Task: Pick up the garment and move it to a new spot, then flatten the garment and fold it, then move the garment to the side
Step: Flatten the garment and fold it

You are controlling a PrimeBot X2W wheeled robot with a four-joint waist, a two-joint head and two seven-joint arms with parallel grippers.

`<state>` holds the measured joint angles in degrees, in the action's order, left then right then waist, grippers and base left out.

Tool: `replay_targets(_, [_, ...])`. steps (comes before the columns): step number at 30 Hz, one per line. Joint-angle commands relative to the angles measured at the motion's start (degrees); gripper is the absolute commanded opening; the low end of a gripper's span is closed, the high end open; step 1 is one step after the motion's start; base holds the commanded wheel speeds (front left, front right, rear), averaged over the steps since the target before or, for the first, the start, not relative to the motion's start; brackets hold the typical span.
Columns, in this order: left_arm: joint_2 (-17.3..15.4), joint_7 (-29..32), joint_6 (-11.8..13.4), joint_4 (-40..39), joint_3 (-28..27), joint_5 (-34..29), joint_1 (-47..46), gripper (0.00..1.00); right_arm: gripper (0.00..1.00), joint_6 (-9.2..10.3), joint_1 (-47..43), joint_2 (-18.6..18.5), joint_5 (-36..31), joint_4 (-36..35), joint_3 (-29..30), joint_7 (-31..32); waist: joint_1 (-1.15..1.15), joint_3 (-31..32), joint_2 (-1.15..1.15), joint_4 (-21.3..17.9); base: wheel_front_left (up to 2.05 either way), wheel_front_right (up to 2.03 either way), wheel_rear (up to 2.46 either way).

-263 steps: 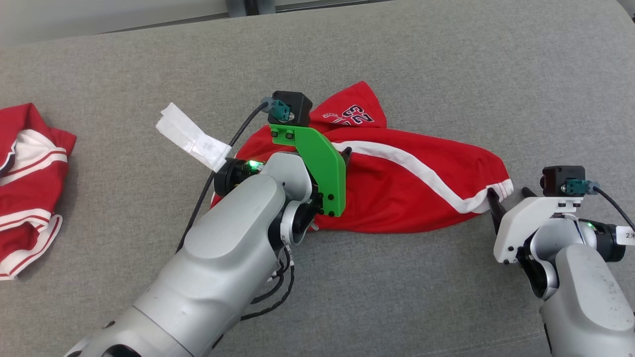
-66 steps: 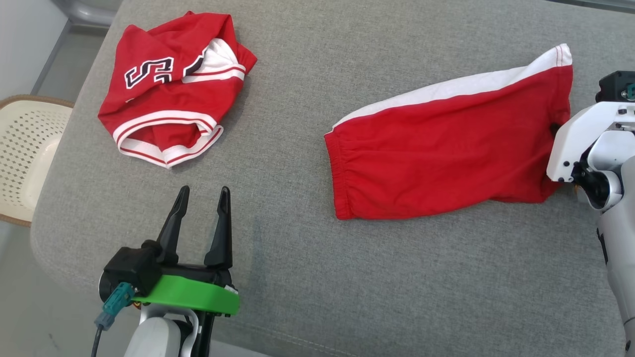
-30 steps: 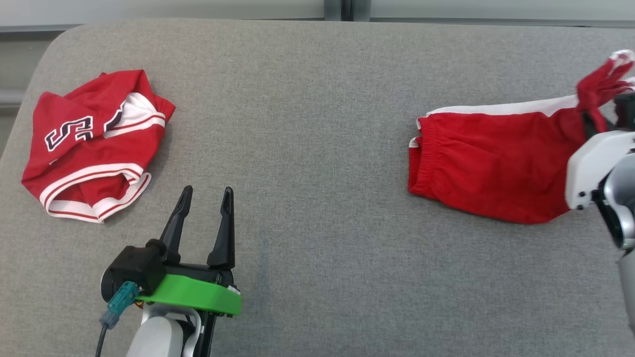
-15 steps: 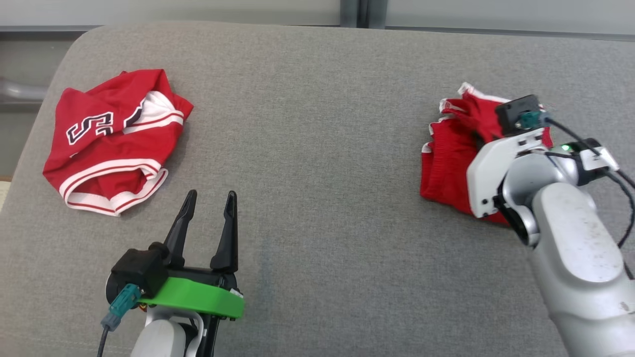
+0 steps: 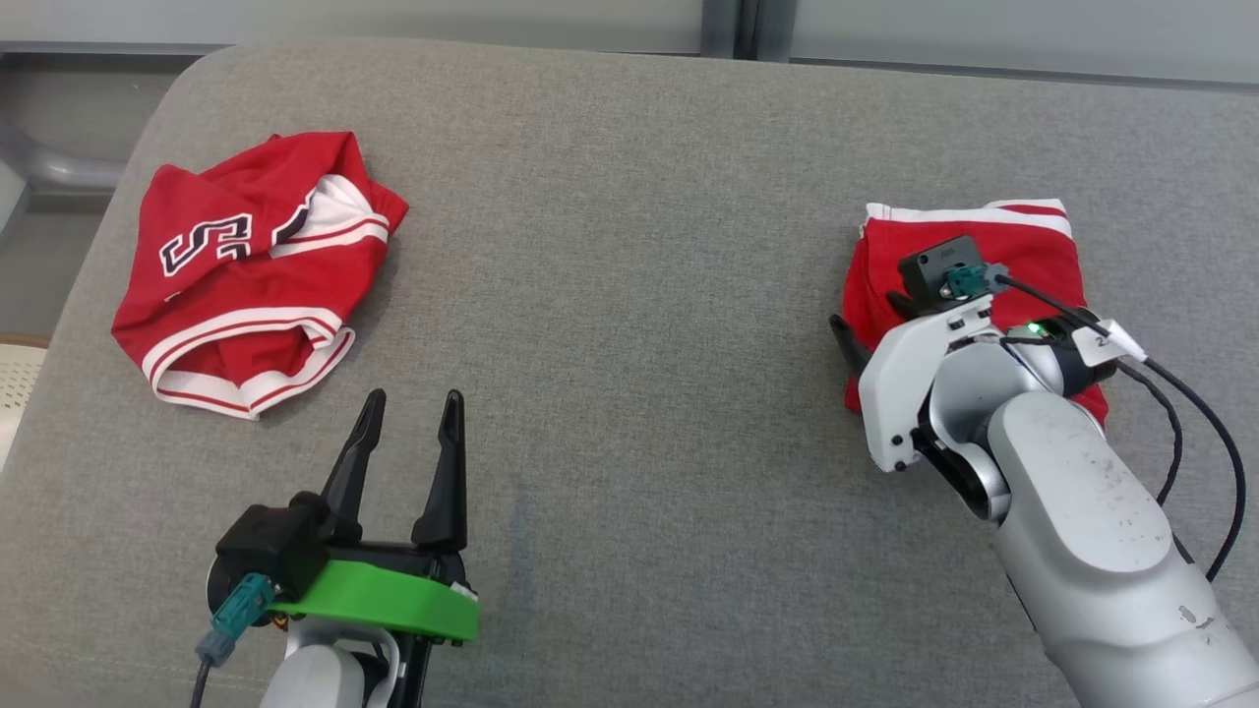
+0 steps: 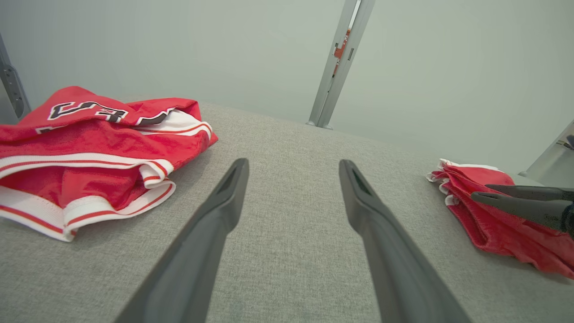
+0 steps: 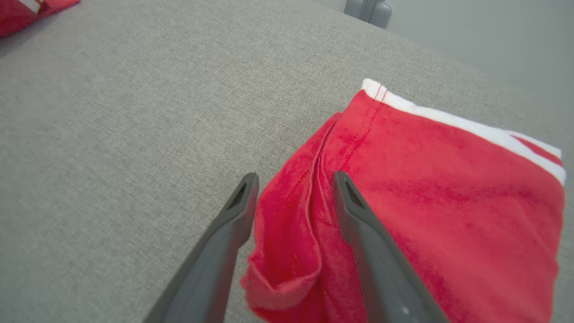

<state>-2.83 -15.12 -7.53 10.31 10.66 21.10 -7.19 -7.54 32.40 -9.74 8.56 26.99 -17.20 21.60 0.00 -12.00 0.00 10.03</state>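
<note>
The garment (image 5: 1023, 256), red shorts with a white stripe, lies folded in half on the grey surface at the right. My right gripper (image 5: 870, 317) is open at its left edge, low over the cloth. In the right wrist view the fingers (image 7: 293, 193) straddle the garment's (image 7: 448, 202) folded red edge without pinching it. My left gripper (image 5: 411, 403) is open and empty near the front left, well away from the garment. The left wrist view shows its own fingers (image 6: 291, 166) spread over bare cushion, with the garment (image 6: 489, 229) and my right gripper (image 6: 480, 191) at its right.
A crumpled red and white jersey (image 5: 246, 275) lies at the back left, also in the left wrist view (image 6: 89, 148). The grey cushion (image 5: 629, 295) curves off at its left edge, where a pale basket (image 5: 15, 383) shows. A wall and a metal post (image 6: 341, 58) stand behind.
My right gripper carried the garment's far end leftward over the rest, folding it in half, then opened and let go. The left arm moved too; the head view shifted slightly.
</note>
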Motion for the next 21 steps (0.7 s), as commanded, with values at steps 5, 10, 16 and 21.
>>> replay_targets(5, [-0.1,0.0,0.1,-0.1,-0.8,-0.5,1.1,1.00,1.00,0.11,-1.0,-0.3,9.1,-7.5,1.8,-3.6,0.00,0.7,0.00,-2.1,0.00,0.00,0.00])
replay_targets(10, [-0.1,0.0,0.1,-0.1,-0.5,-0.6,0.5,1.00,1.00,0.10,-2.6,-3.4,8.2,-11.3,8.5,-6.7,0.00,0.7,0.00,-3.5,0.00,0.00,0.00])
replay_targets(16, [-0.1,0.0,0.1,0.0,0.4,-0.1,-0.8,1.00,0.00,0.10,-5.2,-6.3,2.2,-6.5,12.9,-7.7,0.00,-0.1,0.00,-3.5,0.00,0.00,0.00])
replay_targets(21, [-0.1,0.0,0.1,0.2,0.4,0.1,-0.9,1.00,0.00,0.10,-6.6,-4.0,0.8,-2.1,6.6,-8.4,0.00,-0.5,0.00,-3.1,0.00,0.00,0.00])
